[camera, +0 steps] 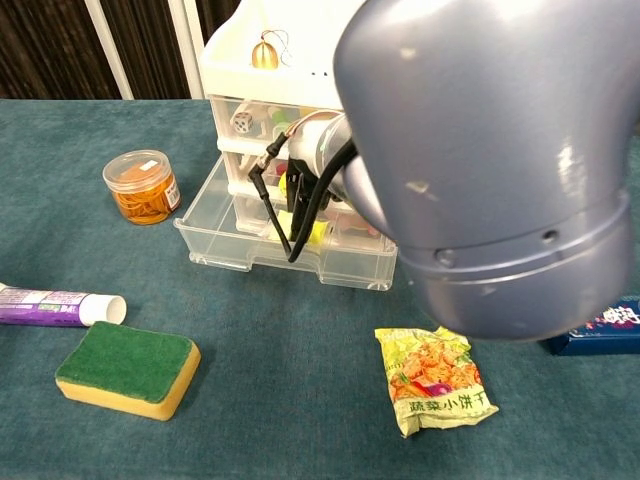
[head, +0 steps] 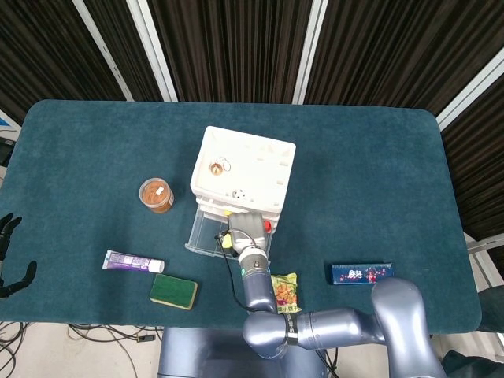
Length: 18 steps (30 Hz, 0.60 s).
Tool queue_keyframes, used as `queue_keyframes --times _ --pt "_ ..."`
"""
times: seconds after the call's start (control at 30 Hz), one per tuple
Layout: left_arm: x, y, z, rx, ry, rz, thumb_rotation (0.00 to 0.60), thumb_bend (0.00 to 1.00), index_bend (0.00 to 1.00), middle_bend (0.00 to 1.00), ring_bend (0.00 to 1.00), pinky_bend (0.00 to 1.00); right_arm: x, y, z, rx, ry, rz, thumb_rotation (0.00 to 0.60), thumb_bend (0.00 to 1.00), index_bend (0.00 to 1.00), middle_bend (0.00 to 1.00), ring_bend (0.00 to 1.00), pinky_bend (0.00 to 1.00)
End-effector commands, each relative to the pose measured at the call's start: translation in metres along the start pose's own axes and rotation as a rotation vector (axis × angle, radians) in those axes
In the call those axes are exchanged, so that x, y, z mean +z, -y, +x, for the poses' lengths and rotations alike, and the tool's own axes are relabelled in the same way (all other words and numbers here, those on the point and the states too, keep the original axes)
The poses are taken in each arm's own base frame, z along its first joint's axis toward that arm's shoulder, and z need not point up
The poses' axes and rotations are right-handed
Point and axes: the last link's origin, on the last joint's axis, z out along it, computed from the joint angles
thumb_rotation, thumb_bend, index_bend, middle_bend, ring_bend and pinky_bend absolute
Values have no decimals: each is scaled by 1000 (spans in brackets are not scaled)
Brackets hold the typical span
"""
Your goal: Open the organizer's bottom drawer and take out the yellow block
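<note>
**Right robot hand in the open bottom drawer, grip unclear**

Starting at the far left of my head view, I see the left robot hand (head: 11, 256) over the desk's left end, dark fingers spread apart and holding nothing. The chest view does not show it at all.

On the teal desk (head: 94, 150) I have, moving rightward, a toothpaste tube (head: 132, 261), a green-and-yellow sponge (head: 173, 290), and a clear jar with orange contents (head: 157, 195); the chest view suggests these are rubber bands, though I cannot be sure.

The white organizer (head: 242, 171) stands mid-desk with a small bell (camera: 264, 52) on top. Its bottom drawer (camera: 215, 215) is pulled out toward me. The chest view shows a die (camera: 243, 122) in the top drawer, something the head view hides.

The right robot hand (head: 246, 228) reaches into the open drawer. From above I see only its pale back; from the chest camera the big silver forearm covers the right side and the dark fingers show only in part, so I cannot tell how far they are closed or whether they have hold of anything. The yellow block (camera: 303, 222) shows as yellow patches in the drawer behind the black wrist cables, just beside the hand.

Further right lie a snack packet (camera: 435, 378) and a dark blue box (head: 361, 273), well apart from the organizer.
</note>
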Motion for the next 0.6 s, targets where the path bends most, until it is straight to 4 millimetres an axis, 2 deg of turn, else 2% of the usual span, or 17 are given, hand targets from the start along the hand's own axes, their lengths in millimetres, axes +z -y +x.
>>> queue_keyframes --times 0.03,0.3,0.6 --pt "0 0 0 1 1 -1 600 404 33 0 0 3 -2 -3 5 19 -6 9 600 437 537 1000 1000 1000" --pt "0 0 0 2 1 1 600 405 33 0 0 7 -16 -10 21 71 -20 47 600 437 538 1000 1000 1000" --pt "0 0 0 6 -2 3 600 405 33 0 0 7 -48 -29 46 128 -66 111 600 437 537 1000 1000 1000"
